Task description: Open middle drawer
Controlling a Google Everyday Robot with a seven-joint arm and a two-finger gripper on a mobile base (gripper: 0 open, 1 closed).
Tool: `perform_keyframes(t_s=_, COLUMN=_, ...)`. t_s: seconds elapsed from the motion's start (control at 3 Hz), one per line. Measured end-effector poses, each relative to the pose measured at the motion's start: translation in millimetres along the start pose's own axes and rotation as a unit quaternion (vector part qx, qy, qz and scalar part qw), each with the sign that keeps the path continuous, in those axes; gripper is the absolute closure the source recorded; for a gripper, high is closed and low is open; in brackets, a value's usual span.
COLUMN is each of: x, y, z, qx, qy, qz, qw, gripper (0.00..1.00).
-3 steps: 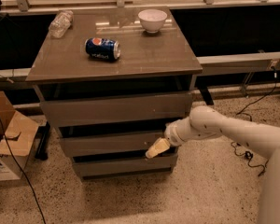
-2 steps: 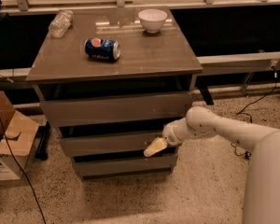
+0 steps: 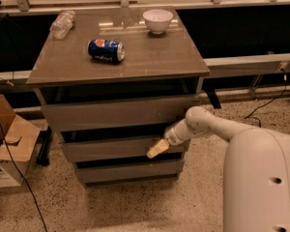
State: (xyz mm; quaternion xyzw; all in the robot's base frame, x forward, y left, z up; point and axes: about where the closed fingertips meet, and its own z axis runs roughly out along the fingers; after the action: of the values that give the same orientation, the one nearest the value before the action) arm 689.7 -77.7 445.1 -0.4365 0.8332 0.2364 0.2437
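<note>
A grey-brown cabinet has three flat, handleless drawer fronts stacked under its top. The middle drawer (image 3: pixel 113 149) is the medium-sized front between the tall top one (image 3: pixel 116 112) and the short bottom one (image 3: pixel 128 170). My gripper (image 3: pixel 157 149), with tan fingertips, reaches in from the right on a white arm. It sits at the right end of the middle drawer front, right by its upper edge. A dark gap shows above the middle drawer.
On the cabinet top (image 3: pixel 150 62) lie a blue soda can (image 3: pixel 105 50) on its side, a white bowl (image 3: pixel 157 20) and a clear plastic bottle (image 3: pixel 62 24). A cardboard box (image 3: pixel 9 144) stands on the floor at left. Cables run along the floor. My white body (image 3: pixel 261 178) fills the lower right.
My gripper has stayed at the right end of the middle drawer, shifting very slightly left. My arm and body take up more of the lower right of the view.
</note>
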Motion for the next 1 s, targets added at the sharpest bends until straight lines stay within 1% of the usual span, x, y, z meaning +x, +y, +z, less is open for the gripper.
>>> perform_keyframes(t_s=0.33, x=0, y=4, z=12, qx=-0.027, qy=0.023, qz=-0.011, qw=0.9993, gripper=0.19)
perform_keyframes(t_s=0.67, x=2, y=35, z=8, qx=-0.043, qy=0.077, qz=-0.074, qw=0.9934, gripper=0.50)
perform_keyframes(t_s=1.0, x=1, y=35, z=8, qx=-0.044, qy=0.077, qz=-0.074, qw=0.9933, gripper=0.73)
